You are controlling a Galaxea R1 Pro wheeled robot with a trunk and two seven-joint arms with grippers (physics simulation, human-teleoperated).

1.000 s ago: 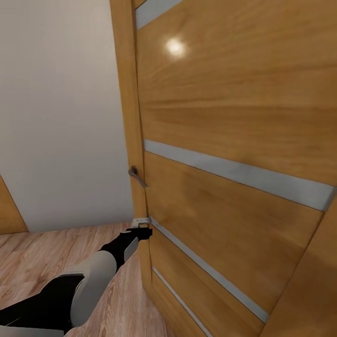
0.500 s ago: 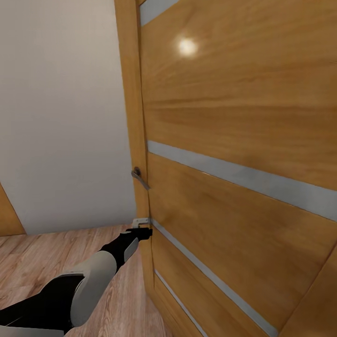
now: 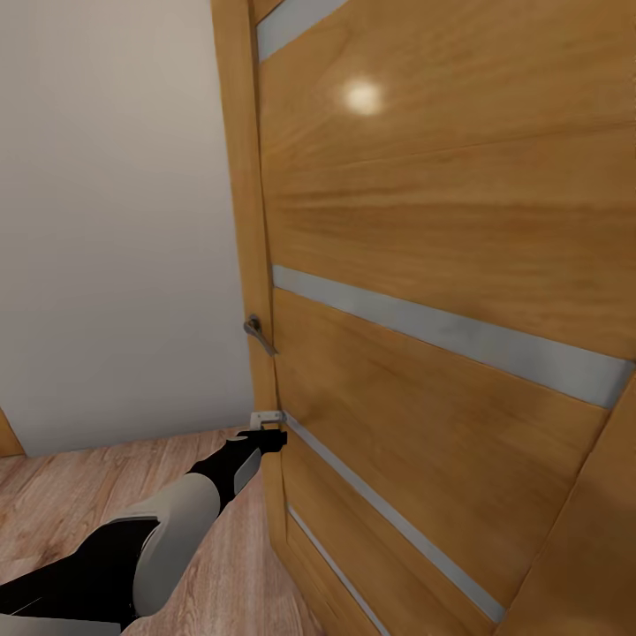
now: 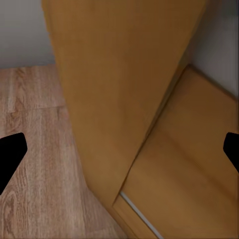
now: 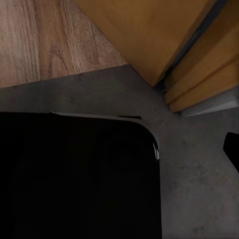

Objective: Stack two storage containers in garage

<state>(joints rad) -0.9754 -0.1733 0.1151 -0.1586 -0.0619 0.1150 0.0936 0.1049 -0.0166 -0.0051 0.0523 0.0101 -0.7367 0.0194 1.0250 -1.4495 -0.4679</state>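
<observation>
While my head camera looks at a wooden door (image 3: 442,265) crossed by grey horizontal strips, my left arm (image 3: 168,521) reaches forward and low, and my left gripper (image 3: 269,435) sits right at the door's edge, below the metal door handle (image 3: 258,332). From this view I cannot tell whether the gripper touches the wood.

In my left wrist view the two dark fingertips (image 4: 11,154) stand far apart at the sides of the picture, so the jaws are spread wide with nothing between them; straight ahead is the narrow edge of the door (image 4: 119,99), with light wood-plank floor (image 4: 35,149) beside it. A pale grey wall (image 3: 115,221) stands beyond the door's free edge.

My right wrist view looks down on a big black body (image 5: 74,174) with a pale rim, which I cannot identify. Around it lies dark grey concrete floor (image 5: 199,174), meeting the wood planks (image 5: 50,40) at the foot of a wooden door frame (image 5: 149,30). One dark fingertip (image 5: 232,148) of my right gripper shows at the picture's border; I cannot tell how far that gripper is open or whether it holds anything.
</observation>
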